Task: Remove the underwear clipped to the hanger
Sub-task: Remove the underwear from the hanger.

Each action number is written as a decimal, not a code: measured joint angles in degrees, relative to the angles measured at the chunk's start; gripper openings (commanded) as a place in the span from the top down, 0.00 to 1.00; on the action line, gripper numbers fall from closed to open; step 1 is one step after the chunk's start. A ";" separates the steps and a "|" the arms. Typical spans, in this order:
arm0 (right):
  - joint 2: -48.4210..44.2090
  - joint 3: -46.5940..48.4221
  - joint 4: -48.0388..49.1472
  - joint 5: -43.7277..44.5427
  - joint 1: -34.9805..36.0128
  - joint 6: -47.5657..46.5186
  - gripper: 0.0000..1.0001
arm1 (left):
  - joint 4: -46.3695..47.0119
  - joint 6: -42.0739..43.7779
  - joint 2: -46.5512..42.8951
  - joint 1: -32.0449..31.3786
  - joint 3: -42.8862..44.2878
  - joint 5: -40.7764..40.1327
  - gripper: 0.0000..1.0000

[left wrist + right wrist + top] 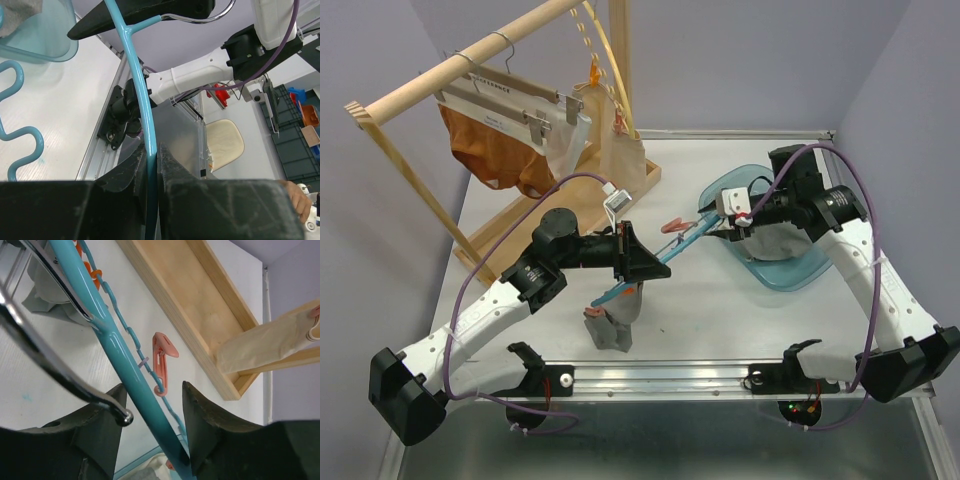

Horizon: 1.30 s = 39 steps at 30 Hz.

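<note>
a: item one, top view?
b: fixed, high, behind both arm bases; faces forward and down; far; whole table (720,330), rack (470,60) at back.
a: item two, left wrist?
b: on left arm; very near; looks along own fingers (175,172) up the hanger (132,60) toward right arm (195,77).
a: item three, right wrist?
b: near; faces down past own fingers (210,430) onto table, rack base (200,305).
a: shared?
b: hanger, all three.

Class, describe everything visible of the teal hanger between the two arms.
The teal hanger is a glossy, plastic-looking bar with a chrome hook and a wavy teal lower bar carrying salmon clips. It is held tilted above the table. The left gripper is shut on its bar; the right gripper's jaws stand open around it. Grey underwear hangs from its lower end.
</note>
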 measured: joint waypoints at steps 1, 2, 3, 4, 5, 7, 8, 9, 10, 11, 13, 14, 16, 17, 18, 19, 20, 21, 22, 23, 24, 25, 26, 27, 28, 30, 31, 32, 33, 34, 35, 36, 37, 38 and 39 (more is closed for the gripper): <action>0.00 0.00 0.02 0.22 0.00 -0.17 0.57 | 0.11 -0.09 0.00 -0.02 0.00 0.04 1.00; 0.00 0.00 0.13 0.31 0.00 -0.66 0.61 | 0.22 -0.26 0.00 -0.09 0.00 0.15 1.00; 0.00 -0.02 0.20 0.48 0.00 -0.79 0.64 | 0.28 -0.42 0.00 -0.22 0.00 0.26 1.00; 0.00 -0.02 0.24 0.59 0.00 -1.11 0.66 | 0.28 -0.50 0.00 -0.26 0.00 0.33 1.00; 0.00 -0.02 0.22 0.59 0.00 -1.49 0.68 | 0.37 -0.61 0.00 -0.31 0.00 0.31 1.00; -0.04 -0.04 0.13 0.61 0.00 -2.47 0.74 | 0.50 -1.07 0.00 -0.17 0.02 0.26 1.00; -0.09 -0.04 0.02 0.61 0.00 -3.10 0.80 | 0.59 -1.31 0.00 -0.13 0.02 0.24 1.00; -0.17 -0.04 -0.33 0.59 0.00 -3.21 0.83 | 0.59 -1.49 0.00 -0.07 0.02 0.33 1.00; -0.22 -0.04 -0.28 0.61 0.00 -3.69 0.87 | 0.61 -1.55 0.00 -0.09 0.02 0.33 1.00; -0.33 -0.11 -0.31 0.63 0.00 -4.00 0.88 | 0.87 -1.64 0.00 -0.20 0.04 0.37 1.00; -0.72 -0.33 -0.35 0.63 0.00 -4.28 0.97 | 0.92 -1.81 0.00 -0.20 0.17 0.44 1.00; -1.11 -0.55 -0.26 0.66 0.00 -4.57 0.99 | 0.96 -1.84 0.00 -0.20 0.24 0.46 1.00; -2.23 -1.31 -0.24 0.98 0.00 -4.92 1.00 | 1.07 -1.88 0.00 -0.20 0.31 0.59 1.00; -2.71 -1.60 -0.31 1.22 0.00 -5.05 0.99 | 1.25 -1.88 0.00 -0.22 0.33 0.61 0.99; -3.39 -2.08 -0.17 1.46 0.00 -5.11 1.00 | 1.33 -1.88 -0.02 -0.24 0.39 0.59 0.94; -4.20 -2.58 -0.28 1.90 0.00 -5.07 1.00 | 1.33 -1.84 -0.04 -0.24 0.46 0.55 0.91; -4.63 -2.80 -0.26 2.08 0.00 -4.98 0.99 | 1.29 -1.73 -0.11 -0.26 0.57 0.28 0.89; -5.07 -3.06 -0.17 2.43 0.00 -4.83 1.00 | 1.07 -1.36 -0.17 -0.31 0.68 0.00 0.86; -5.79 -3.39 -0.15 2.86 0.00 -4.35 0.99 | 0.59 -0.72 -0.35 -0.35 1.03 -0.39 0.81; -6.21 -3.52 -0.11 3.13 0.00 -3.93 0.99 | 0.24 -0.31 -0.52 -0.39 1.22 -0.68 0.78; -6.69 -3.69 0.26 3.41 0.00 -3.50 1.00 | -0.39 0.48 -0.87 -0.59 1.49 -1.31 0.77; -7.39 -4.20 1.31 3.61 0.00 -4.63 1.00 | -0.72 0.98 -1.18 -0.63 1.66 -2.34 0.73; -8.17 -4.72 0.17 3.96 0.09 -2.78 1.00 | -1.25 1.29 -1.62 -0.48 2.03 -3.39 0.72; -8.85 -5.27 0.68 4.46 0.09 -1.86 0.99 | -1.51 2.12 -1.88 -0.15 2.36 -4.17 0.69; -9.35 -5.66 1.46 4.70 0.31 -1.25 0.99 | -1.57 2.34 -2.03 -0.20 2.47 -4.55 0.67; -9.97 -6.34 1.88 4.90 0.31 0.17 1.00 | -1.84 3.41 -2.40 -0.46 2.58 -5.44 0.67; -10.29 -6.95 2.16 4.98 0.31 0.98 1.00 | -1.95 3.80 -2.51 -0.46 2.58 -5.90 0.66; -10.38 -7.26 2.40 5.11 0.31 1.64 0.99 | -2.12 4.00 -2.54 -0.46 2.58 -6.08 0.66; -10.38 -7.45 2.45 5.33 0.33 2.14 0.99 | -2.34 4.39 -2.56 -0.46 2.58 -6.51 0.66; -10.38 -7.67 2.64 5.35 0.31 2.49 0.99 | -2.45 4.57 -2.56 -0.46 2.58 -6.71 0.66; -10.38 -8.04 2.93 5.49 0.31 2.95 0.99 | -2.58 4.83 -2.56 -0.46 2.58 -7.02 0.64; -10.38 -8.17 3.08 5.60 0.31 3.19 0.99 | -2.73 5.20 -2.56 -0.46 2.58 -7.37 0.64; -10.36 -8.22 3.39 5.88 0.31 3.58 1.00 | -2.80 5.44 -2.56 -0.46 2.58 -7.61 0.63; -10.43 -8.24 3.61 6.14 0.31 3.80 1.00 | -2.86 5.68 -2.60 -0.46 2.58 -7.91 0.61; -10.54 -8.37 3.89 6.34 0.33 3.98 0.99 | -2.93 5.99 -2.71 -0.46 2.60 -8.24 0.59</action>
